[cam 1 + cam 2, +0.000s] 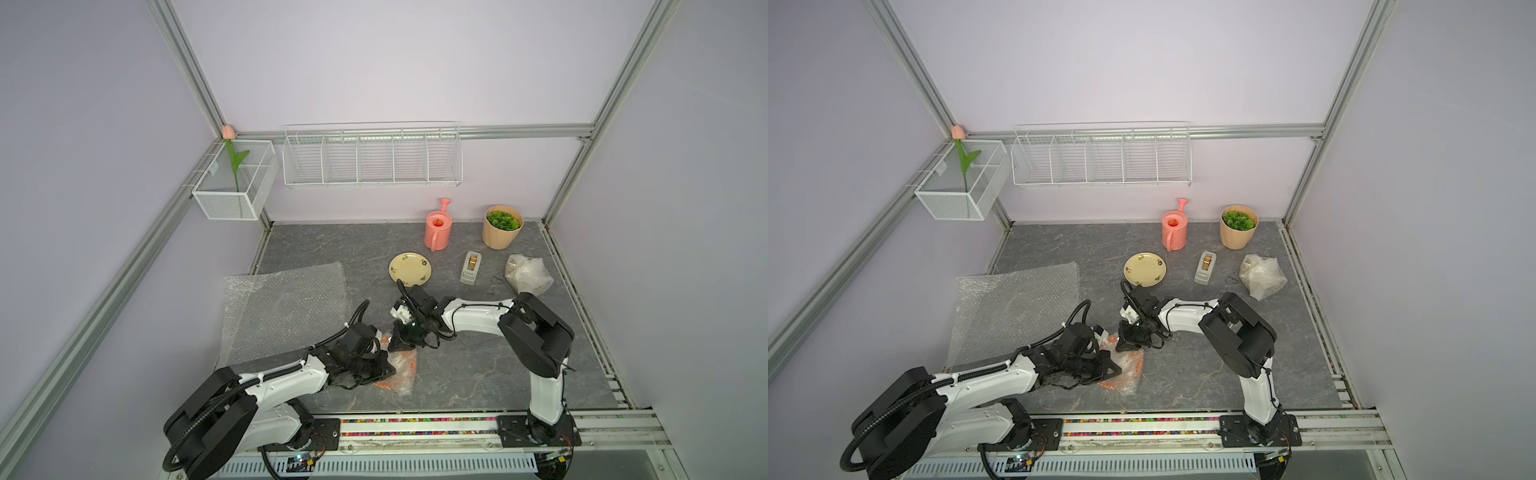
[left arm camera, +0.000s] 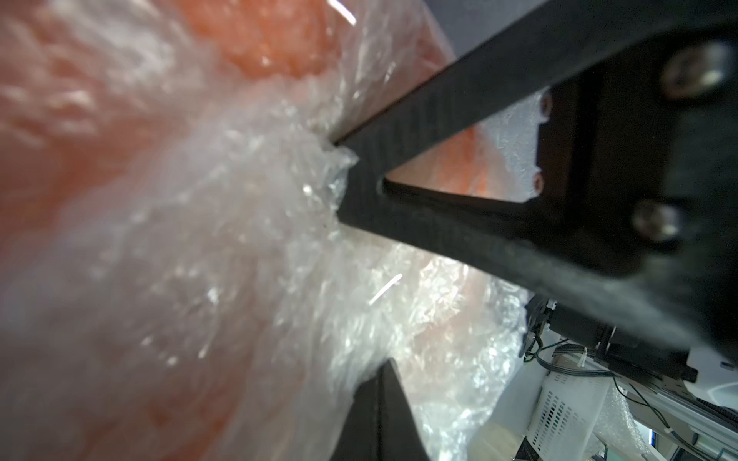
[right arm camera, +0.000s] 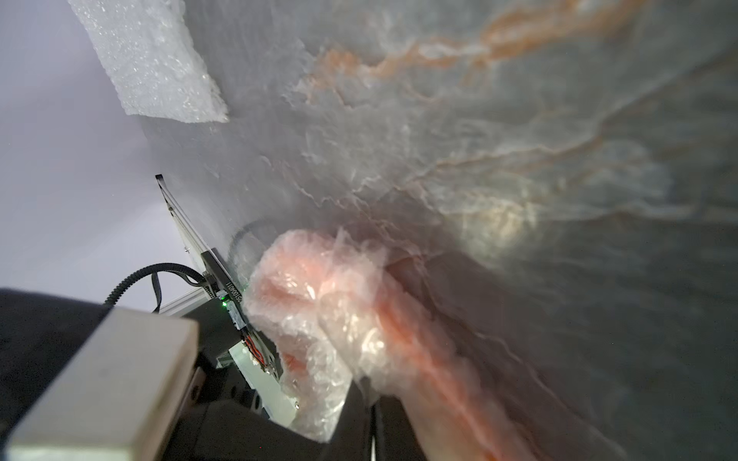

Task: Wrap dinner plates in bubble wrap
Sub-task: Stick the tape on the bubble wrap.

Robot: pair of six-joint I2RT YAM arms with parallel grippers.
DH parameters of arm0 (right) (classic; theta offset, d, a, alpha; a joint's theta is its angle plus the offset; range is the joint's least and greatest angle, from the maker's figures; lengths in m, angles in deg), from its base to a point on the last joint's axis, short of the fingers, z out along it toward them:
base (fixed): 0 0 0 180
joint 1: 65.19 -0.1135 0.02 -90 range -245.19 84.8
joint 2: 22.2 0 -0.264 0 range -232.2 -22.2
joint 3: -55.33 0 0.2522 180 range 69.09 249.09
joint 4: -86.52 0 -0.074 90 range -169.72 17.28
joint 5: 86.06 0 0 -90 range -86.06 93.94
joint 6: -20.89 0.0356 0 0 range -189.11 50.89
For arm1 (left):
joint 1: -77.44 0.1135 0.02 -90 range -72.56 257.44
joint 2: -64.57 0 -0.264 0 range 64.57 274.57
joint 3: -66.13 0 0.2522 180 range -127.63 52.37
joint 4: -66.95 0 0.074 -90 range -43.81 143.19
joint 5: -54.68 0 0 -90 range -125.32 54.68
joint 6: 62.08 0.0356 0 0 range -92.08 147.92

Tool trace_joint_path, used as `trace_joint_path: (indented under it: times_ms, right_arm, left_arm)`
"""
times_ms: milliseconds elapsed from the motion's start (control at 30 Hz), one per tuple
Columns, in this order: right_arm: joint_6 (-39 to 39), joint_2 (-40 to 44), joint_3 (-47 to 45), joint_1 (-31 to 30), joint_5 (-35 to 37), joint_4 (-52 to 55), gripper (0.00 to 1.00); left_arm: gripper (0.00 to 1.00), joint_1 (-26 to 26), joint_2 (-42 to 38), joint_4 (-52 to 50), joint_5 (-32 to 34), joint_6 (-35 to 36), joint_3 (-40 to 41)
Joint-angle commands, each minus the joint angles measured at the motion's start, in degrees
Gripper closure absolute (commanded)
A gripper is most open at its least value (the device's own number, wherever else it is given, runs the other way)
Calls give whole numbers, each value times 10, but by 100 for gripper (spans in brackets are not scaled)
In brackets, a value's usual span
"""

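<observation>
The orange plate [image 1: 410, 365] lies near the front middle of the bench [image 1: 478, 374], already bundled in crumpled bubble wrap [image 1: 401, 376], with orange showing through the plastic in both top views. Our left end effector [image 1: 388, 369] comes in from the bundle's left side. In the left wrist view its jaws are shut, with at most a thin layer of wrap between them, over the plate.

Our right end effector [image 1: 400, 341] points down at the far edge of the same bundle with its jaws fully closed. We cannot tell whether a fold of wrap is caught between them.

The relation that matters is this: the bundle stretches from the right end effector towards the bench's near edge, and a loose tail of wrap lies at that near end. The left arm pins the bundle's middle, so we judge the right arm is better placed to tuck or fold the far flap.

The yellow plate [image 1: 409, 269] sits bare, farther back on the bench, and a flat sheet [image 1: 282, 307] lies to the left.
</observation>
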Motion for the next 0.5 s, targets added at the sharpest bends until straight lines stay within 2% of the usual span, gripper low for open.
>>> trace_joint_path:
  times_ms: [0,167,233,367,467]
  right_arm:
    - [-8,-21,-27,2,48,41,93]
    - [-21,-19,-27,2,57,53,93]
    - [-23,-18,-24,2,56,54,93]
    - [-27,3,-19,-1,43,55,92]
    - [-30,38,-8,-9,35,74,84]
  left_arm:
    - [100,-2,-39,-66,29,-14,-8]
    - [100,-2,-81,-204,96,-14,-36]
    - [100,-2,-81,-226,124,-17,-34]
    - [100,-1,-72,-200,140,-26,-15]
    - [100,0,-55,-173,140,-36,-6]
